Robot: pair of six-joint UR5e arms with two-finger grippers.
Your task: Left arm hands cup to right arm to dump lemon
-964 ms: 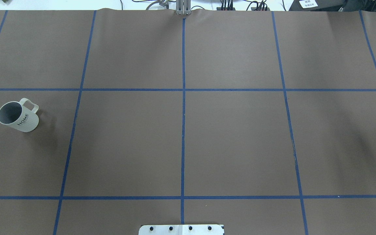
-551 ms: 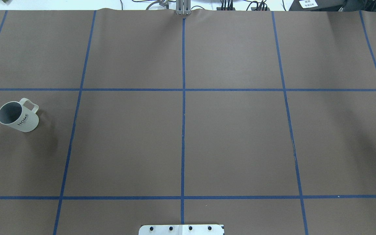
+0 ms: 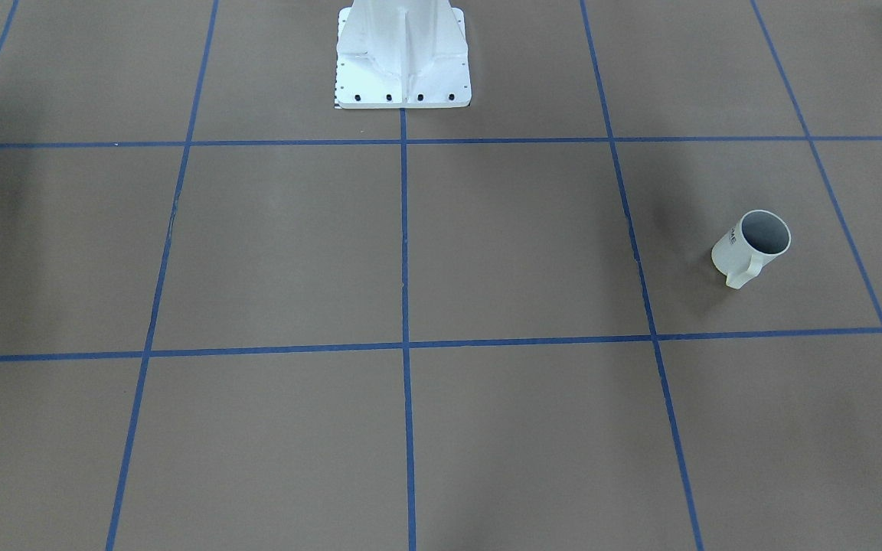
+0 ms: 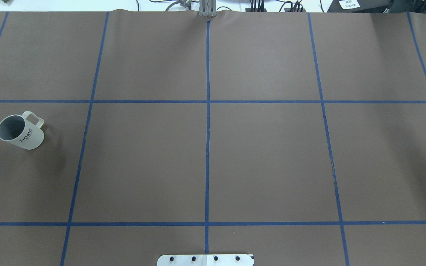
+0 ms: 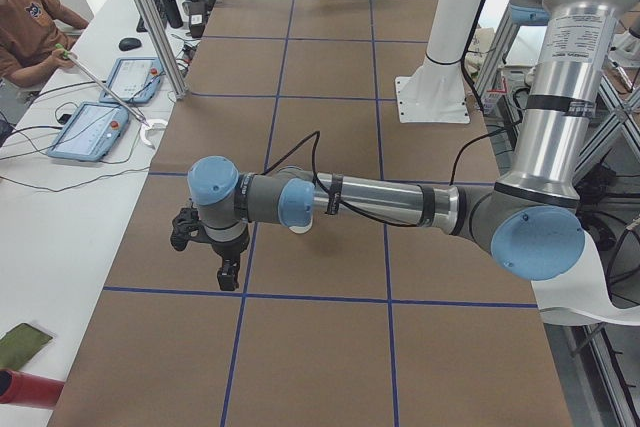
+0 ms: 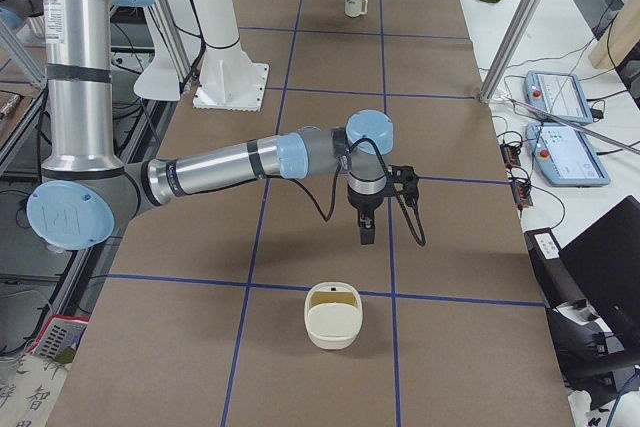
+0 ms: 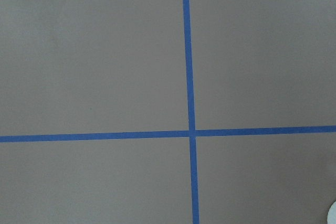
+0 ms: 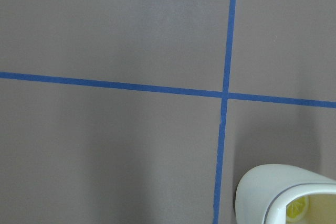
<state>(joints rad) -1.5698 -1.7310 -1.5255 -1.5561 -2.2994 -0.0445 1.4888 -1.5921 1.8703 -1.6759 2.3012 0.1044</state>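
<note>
Robotics lab: tape-gridded table (image 4: 272, 159), 2 teach pendants (image 6: 568, 155), aluminium frame posts (image 6: 520, 22)

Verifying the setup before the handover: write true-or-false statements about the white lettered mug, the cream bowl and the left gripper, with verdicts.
The white ceramic mug with dark lettering stands upright on the brown table. True.
The left arm's black gripper holds the mug. False: nothing touches the mug.
A yellow lemon piece lies inside the cream bowl. True.
The mug's squared handle points toward the white robot base. False: it points away.
</note>
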